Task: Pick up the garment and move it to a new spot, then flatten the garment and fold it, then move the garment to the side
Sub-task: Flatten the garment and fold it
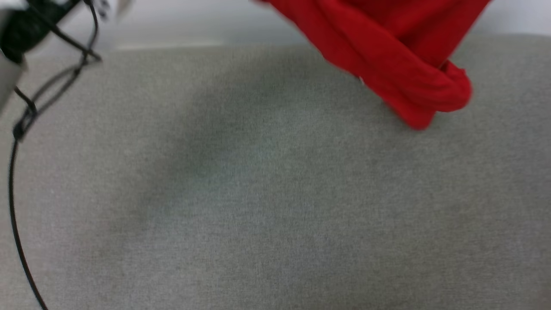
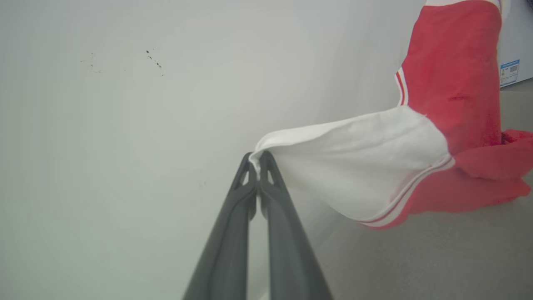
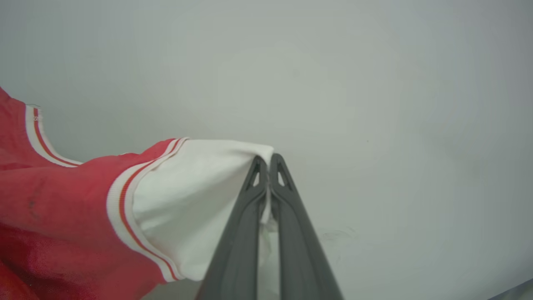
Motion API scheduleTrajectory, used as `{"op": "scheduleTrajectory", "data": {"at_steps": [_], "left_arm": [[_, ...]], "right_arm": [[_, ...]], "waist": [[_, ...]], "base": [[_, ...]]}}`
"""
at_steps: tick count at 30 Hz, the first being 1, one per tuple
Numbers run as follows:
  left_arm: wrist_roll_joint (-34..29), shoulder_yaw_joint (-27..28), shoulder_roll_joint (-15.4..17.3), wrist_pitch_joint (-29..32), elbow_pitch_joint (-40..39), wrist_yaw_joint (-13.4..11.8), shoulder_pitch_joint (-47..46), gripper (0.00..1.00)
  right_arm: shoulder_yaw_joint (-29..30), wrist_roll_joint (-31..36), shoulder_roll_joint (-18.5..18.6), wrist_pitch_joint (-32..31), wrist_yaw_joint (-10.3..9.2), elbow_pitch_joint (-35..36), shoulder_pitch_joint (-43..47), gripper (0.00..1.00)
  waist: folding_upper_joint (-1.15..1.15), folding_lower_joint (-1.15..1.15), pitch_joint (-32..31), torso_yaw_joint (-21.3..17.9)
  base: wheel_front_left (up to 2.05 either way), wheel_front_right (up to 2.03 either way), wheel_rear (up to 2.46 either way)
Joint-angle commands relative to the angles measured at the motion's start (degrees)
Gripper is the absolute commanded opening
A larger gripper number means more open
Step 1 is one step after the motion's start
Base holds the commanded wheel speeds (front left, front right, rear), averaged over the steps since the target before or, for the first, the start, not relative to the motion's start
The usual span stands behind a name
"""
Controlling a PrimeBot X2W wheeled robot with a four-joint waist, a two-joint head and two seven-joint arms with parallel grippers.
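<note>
1. The garment [image 1: 387, 51] looks thin, soft and light. I judge that it will sag and twist under its own weight and may slip out of a small pinch. The hems of the sleeves or the shoulders are good places to hold it, because from there the body can hang open.
2. In the left wrist view, the left gripper [image 2: 259, 160] has its two fingers pressed together. The tips pinch the edge of one white sleeve [image 2: 358, 166], which is pulled tight.
3. In the right wrist view, the right gripper [image 3: 268, 160] is closed in the same way on the edge of the other white sleeve [image 3: 195, 191]. A little fabric shows between the fingers.
4. Beyond the sleeves comes the striped trim, and then the red body, bunched and twisted.
5. In the head view the red body hangs at the upper right, over the grey cloth surface [image 1: 258, 193]. In the left wrist view its lowest fold seems to reach that surface.
6. A black cable [image 1: 17, 129] runs along the left side.
7. Farthest is a pale wall [image 2: 125, 125].
</note>
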State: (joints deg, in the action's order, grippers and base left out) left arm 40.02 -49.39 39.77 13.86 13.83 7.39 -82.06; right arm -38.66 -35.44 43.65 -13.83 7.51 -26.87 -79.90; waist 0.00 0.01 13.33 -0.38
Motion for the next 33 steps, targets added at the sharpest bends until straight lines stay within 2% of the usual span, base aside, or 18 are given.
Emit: {"op": "scheduleTrajectory", "data": {"at_steps": [1, 9, 17, 25, 33], "left_arm": [[0.2, 0.0, -0.3, -0.7, 1.2, 0.0, -2.0, 0.0], [1.6, -0.9, -3.6, -8.5, 10.6, 0.0, -16.4, 0.0], [5.3, -3.7, -3.0, -14.2, 17.9, 0.0, -23.7, 0.0], [9.6, -8.7, -1.7, -18.2, 22.0, 0.0, -19.9, 0.0], [15.1, -12.4, -0.9, -25.3, 23.7, 0.0, -8.3, 0.0]], "right_arm": [[0.4, 1.1, -1.0, 0.9, -0.04, -1.1, -2.2, 0.0], [2.3, 8.6, -6.3, 6.3, -0.04, -10.4, -15.6, 0.0], [1.3, 12.0, -10.3, 11.0, -0.04, -16.9, -22.9, 0.0], [-3.2, 10.5, -13.0, 14.3, -0.05, -20.9, -20.7, 0.0], [-9.9, 5.6, -14.4, 18.7, -0.04, -22.7, -12.3, 0.0]], "waist": [[0.0, -0.01, 3.8, 0.6], [0.0, -0.01, 10.0, 1.3], [0.0, -0.01, 12.7, 1.2], [0.0, -0.01, 15.0, 1.0], [0.0, -0.01, 13.9, 0.2]], "base": [[0.0, 0.0, 0.0], [0.0, 0.0, 0.0], [0.0, 0.0, 0.0], [0.0, 0.0, 0.0], [0.0, 0.0, 0.0]]}}
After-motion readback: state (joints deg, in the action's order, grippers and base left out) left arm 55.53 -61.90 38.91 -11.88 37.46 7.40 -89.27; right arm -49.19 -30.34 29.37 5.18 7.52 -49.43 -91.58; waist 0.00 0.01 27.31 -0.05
